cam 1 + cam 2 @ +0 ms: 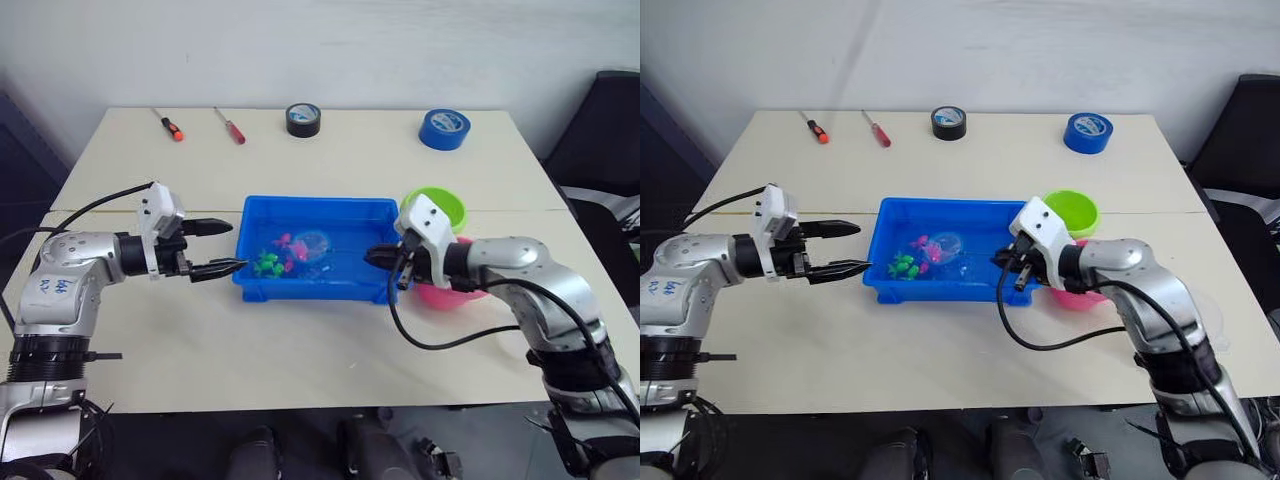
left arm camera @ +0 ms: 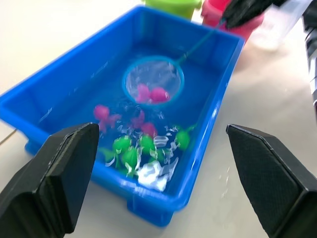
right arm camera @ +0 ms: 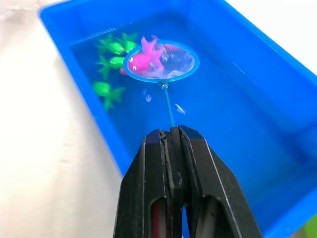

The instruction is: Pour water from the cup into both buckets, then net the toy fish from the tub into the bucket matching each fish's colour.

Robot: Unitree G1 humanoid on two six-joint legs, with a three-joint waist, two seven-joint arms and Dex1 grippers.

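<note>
The blue tub (image 1: 310, 203) holds water and sits mid-table. My right gripper (image 1: 374, 257) is over the tub's right end, shut on the thin handle of the net (image 3: 161, 62). The hoop lies in the water around a pink toy fish (image 3: 143, 59). Several green fish (image 3: 110, 55) and pink fish (image 2: 101, 113) float toward the tub's left end. My left gripper (image 1: 236, 246) is open just outside the tub's left wall, holding nothing. The green bucket (image 1: 436, 208) and the pink bucket (image 1: 445, 296) stand right of the tub, behind my right wrist. A clear cup (image 2: 274, 26) shows to the right of the pink bucket.
Along the table's far edge lie two red-handled screwdrivers (image 1: 170, 125) (image 1: 231, 125), a black tape roll (image 1: 303, 119) and a blue tape roll (image 1: 444, 128). A black chair (image 1: 600, 130) stands off the table's right side. Bare tabletop stretches in front of the tub.
</note>
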